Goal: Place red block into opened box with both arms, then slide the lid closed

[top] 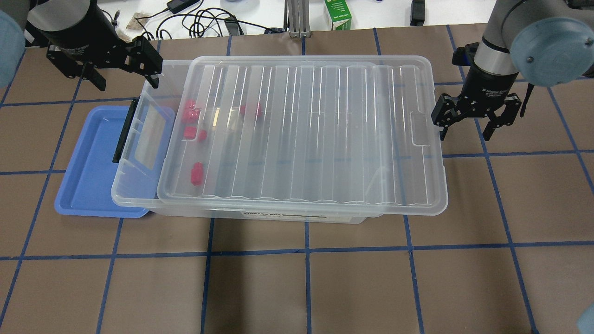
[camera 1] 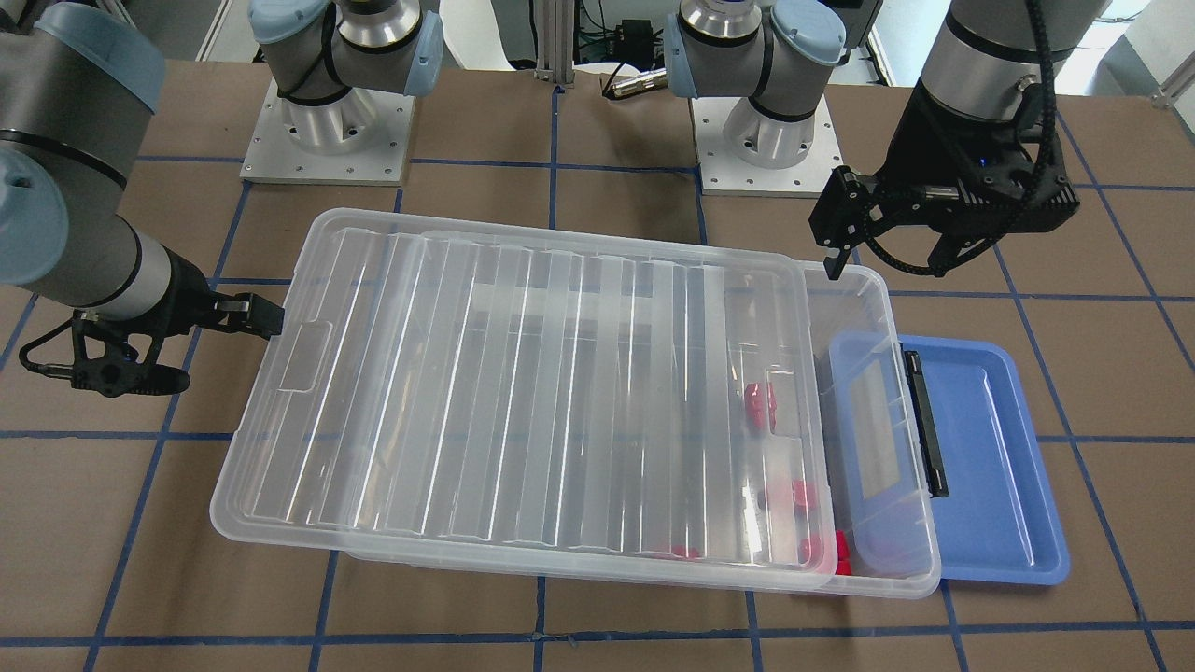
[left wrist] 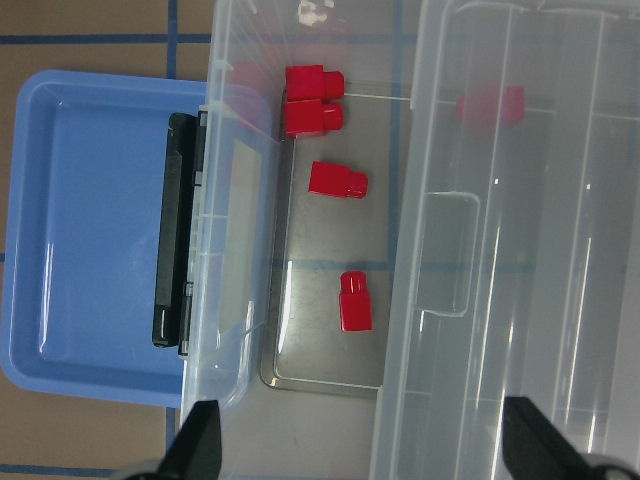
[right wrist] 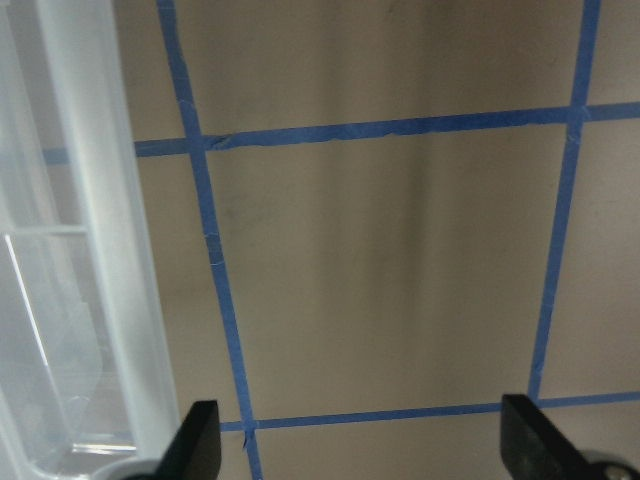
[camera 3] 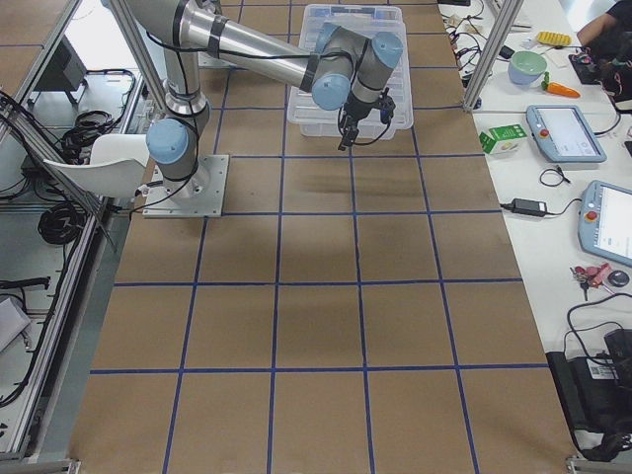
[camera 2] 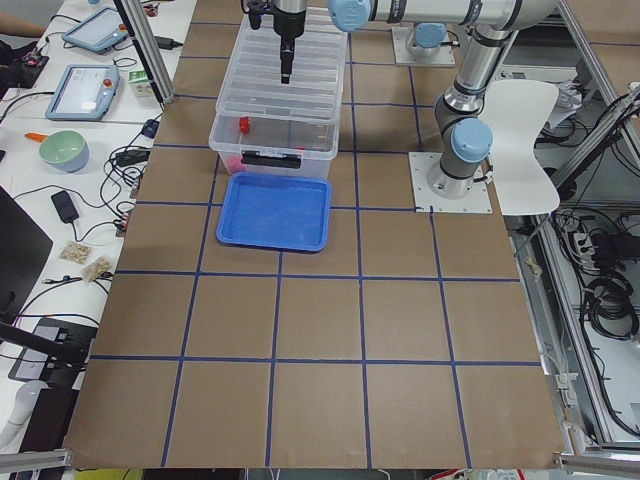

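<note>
The clear box [top: 137, 200] lies across the middle of the table. Its ribbed lid [top: 325, 139] rests on top, shifted toward my right, so a strip at the box's left end stays uncovered. Several red blocks [left wrist: 337, 180] lie on the box floor in that strip, and one more [left wrist: 490, 105] shows through the lid. My left gripper [top: 126, 80] hangs open over the far left corner of the box, holding nothing; in the left wrist view its fingertips [left wrist: 200, 440] straddle the lid's edge. My right gripper [top: 465, 132] is open and empty just off the lid's right end, above bare table.
A blue tray [top: 88, 171] sits against the box's left end, partly beneath it, next to the black latch [top: 123, 134]. Both arm bases [camera 1: 327, 131] stand on the near side of the box. Cables and a green carton [top: 338, 14] lie beyond the far edge.
</note>
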